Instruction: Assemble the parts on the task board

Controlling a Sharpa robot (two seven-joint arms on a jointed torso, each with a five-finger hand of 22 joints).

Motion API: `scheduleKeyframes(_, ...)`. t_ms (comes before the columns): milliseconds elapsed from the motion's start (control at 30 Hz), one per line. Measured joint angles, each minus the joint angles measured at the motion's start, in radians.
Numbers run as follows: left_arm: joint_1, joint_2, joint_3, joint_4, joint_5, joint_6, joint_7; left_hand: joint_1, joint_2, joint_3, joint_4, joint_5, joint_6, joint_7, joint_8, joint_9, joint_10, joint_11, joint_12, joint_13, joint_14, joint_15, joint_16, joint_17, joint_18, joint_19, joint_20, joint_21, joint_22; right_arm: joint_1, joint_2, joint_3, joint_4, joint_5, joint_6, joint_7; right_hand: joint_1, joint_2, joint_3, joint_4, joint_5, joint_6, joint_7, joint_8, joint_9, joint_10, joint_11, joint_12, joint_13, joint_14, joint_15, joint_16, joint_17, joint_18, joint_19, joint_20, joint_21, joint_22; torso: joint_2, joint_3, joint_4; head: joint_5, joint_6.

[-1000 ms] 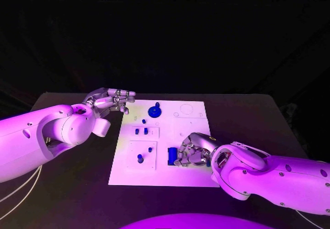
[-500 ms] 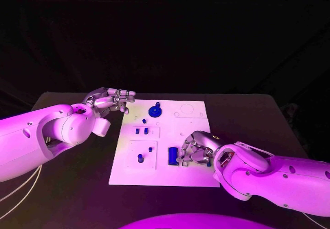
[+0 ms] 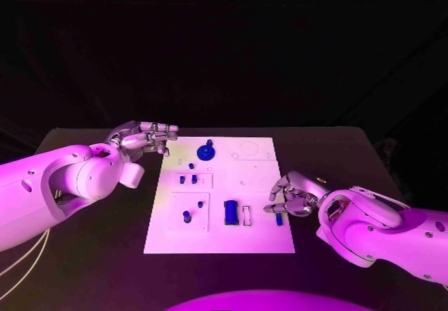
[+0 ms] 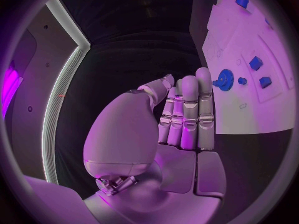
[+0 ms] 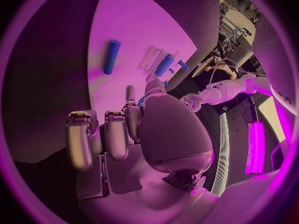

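The left hand (image 3: 145, 137) hovered with fingers curled on nothing beside the board's (image 3: 261, 240) far corner. The right hand (image 3: 291, 196), fingers bent but empty, risked nudging the loose peg (image 3: 278, 219) lying just beside it.

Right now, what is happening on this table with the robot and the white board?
The robot is assembling small blue parts on the white task board. Its right hand hovers at the board's right edge beside a blue cylinder lying on the board and a small blue peg. Its left hand waits, fingers curled, at the board's far left corner near the blue gear.
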Motion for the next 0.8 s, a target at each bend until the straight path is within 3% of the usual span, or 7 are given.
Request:
scheduleKeyframes(267, 0.0, 0.001, 0.0, 0.001, 0.0, 0.0, 0.0, 0.0, 0.0, 0.0, 0.0, 0.0, 0.0, 0.0, 0.0, 0.0, 0.0, 0.0, 0.0, 0.0, 0.0, 0.0, 0.0, 0.0, 0.0, 0.0, 0.0, 0.0, 0.0, -0.003, -0.043, -0.003, 0.014, -0.068, 0.025, -0.034, -0.004, 0.012, -0.009, 0.014, 0.004, 0.042, -0.011, -0.008, -0.018, 0.01, -0.005, 0.017, 0.0, 0.0, 0.0, 0.0, 0.0, 0.0, 0.0, 0.0, 0.012, 0.0, 0.0, 0.0004, -0.0056, -0.011, 0.005)
scheduleKeyframes(800, 0.0, 0.0, -0.001, 0.003, 0.0, 0.0, 0.0, 0.0, 0.0, 0.0, 0.0, 0.0, 0.0, 0.0, 0.0, 0.0, 0.0, 0.0, 0.0, 0.001, 0.0, 0.0, 0.0, 0.0, 0.0, 0.0, 0.0, 0.0, 0.0, -0.049, -0.018, -0.006, -0.013, -0.147, 0.041, -0.106, -0.015, 0.0, -0.015, 0.026, 0.004, 0.059, -0.013, -0.012, -0.025, 0.014, -0.009, 0.007, 0.0, 0.0, 0.0, 0.0, 0.0, 0.0, 0.0, 0.0, 0.012, 0.0, 0.001, 0.0005, -0.0032, -0.02, 0.001)
